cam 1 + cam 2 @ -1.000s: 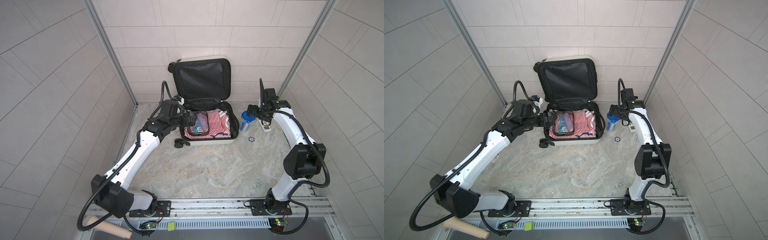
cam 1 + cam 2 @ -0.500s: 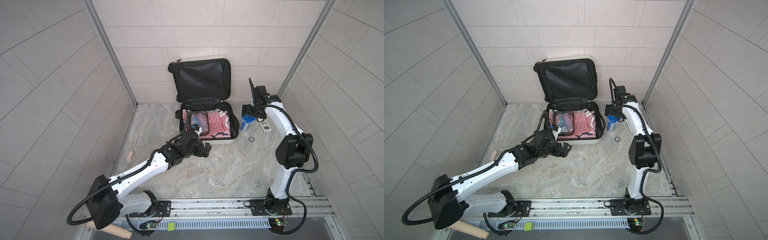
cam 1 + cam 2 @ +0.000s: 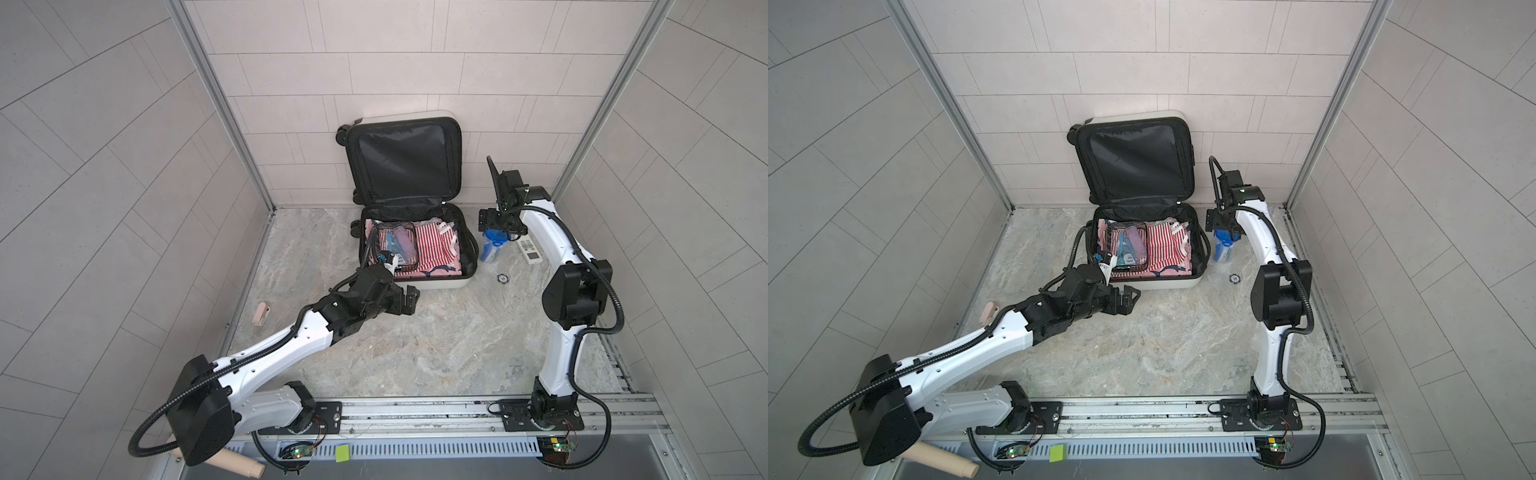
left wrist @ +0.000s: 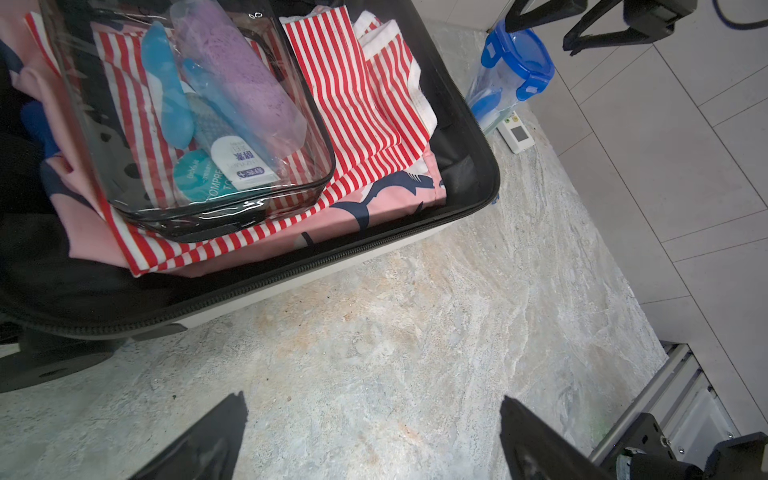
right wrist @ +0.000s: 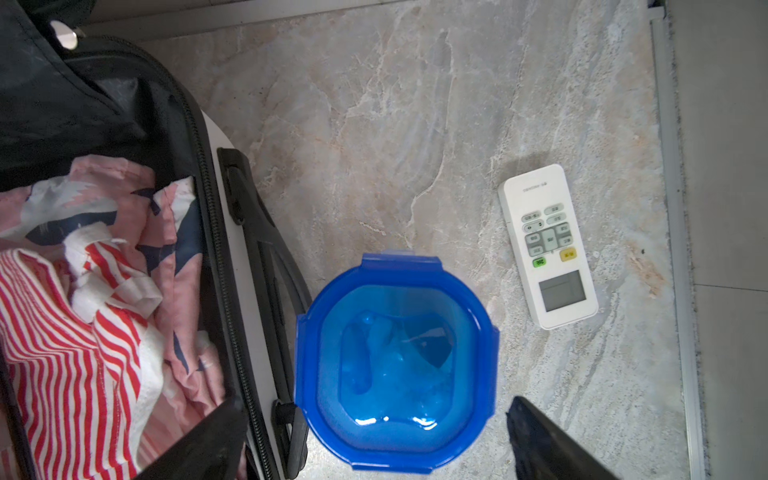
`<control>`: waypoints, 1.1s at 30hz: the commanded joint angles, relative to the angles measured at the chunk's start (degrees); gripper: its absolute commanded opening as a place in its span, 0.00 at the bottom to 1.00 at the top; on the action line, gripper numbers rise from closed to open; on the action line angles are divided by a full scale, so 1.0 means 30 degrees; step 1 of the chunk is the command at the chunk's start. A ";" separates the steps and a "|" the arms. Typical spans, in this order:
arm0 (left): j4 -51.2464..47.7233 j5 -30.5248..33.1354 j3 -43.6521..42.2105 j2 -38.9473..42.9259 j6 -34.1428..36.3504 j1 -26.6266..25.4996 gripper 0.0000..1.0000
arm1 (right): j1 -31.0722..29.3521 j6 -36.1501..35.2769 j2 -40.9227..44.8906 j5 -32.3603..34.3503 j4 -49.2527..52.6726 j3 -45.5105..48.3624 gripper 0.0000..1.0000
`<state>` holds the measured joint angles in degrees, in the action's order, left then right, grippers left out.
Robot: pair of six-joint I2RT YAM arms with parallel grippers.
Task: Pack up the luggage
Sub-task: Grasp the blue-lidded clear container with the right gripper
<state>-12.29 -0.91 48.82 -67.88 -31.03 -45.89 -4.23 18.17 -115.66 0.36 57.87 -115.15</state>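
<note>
The luggage (image 3: 432,284) (image 3: 1167,284) lies open on the floor, a white hard-shell case with its black-lined lid leaning on the back wall. Inside lie red-striped and pink clothes (image 4: 365,104) with a clear pouch (image 3: 395,245) (image 4: 199,124) on top. My left gripper (image 3: 409,301) (image 3: 1129,301) (image 4: 372,401) hangs open and empty over bare floor, just in front of the case. My right gripper (image 3: 494,222) (image 3: 1221,224) (image 5: 374,405) stands open above a blue-lidded clear container (image 5: 395,361) (image 3: 492,247), right of the case, its fingers wider than the lid.
A white remote (image 5: 548,245) (image 3: 530,251) lies on the floor right of the container. A small black disc (image 3: 503,277) sits near the case's front right corner. A beige piece (image 3: 261,313) rests at the left wall. Tiled walls close in on three sides.
My left arm has pulled back out of the luggage to the floor in front of it. My right gripper has shifted left over the blue-lidded container.
</note>
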 commanded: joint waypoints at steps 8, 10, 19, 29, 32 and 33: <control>0.0171 0.0469 -0.0304 0.0478 -0.0117 -0.0114 1.00 | 0.0018 -0.0388 -0.2061 0.1456 0.1706 -0.2480 0.99; 0.0171 0.0451 -0.0331 0.0444 -0.0114 -0.0114 1.00 | 0.0004 -0.0429 -0.2307 0.1571 0.1832 -0.2757 0.99; 0.0332 0.0390 -0.0334 0.0227 -0.0117 -0.0114 1.00 | 0.0012 -0.0407 -0.3129 0.1719 0.1959 -0.3070 0.99; 0.0524 0.0302 -0.0473 0.0141 -0.0175 -0.0114 1.00 | 0.0004 -0.0296 -0.3663 0.1740 0.1807 -0.2867 0.99; 0.0581 0.0273 -0.0473 0.0128 -0.0194 -0.0114 1.00 | 0.0011 -0.0283 -0.3725 0.1666 0.1747 -0.2785 0.98; 0.0583 0.0291 -0.0465 0.0132 -0.0204 -0.0114 1.00 | 0.0008 -0.0268 -0.3727 0.1645 0.1718 -0.2727 0.98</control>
<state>-12.14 -0.60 48.18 -67.48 -31.14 -45.89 -4.12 17.32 -126.34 4.89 61.98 -123.48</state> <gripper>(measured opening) 0.999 0.982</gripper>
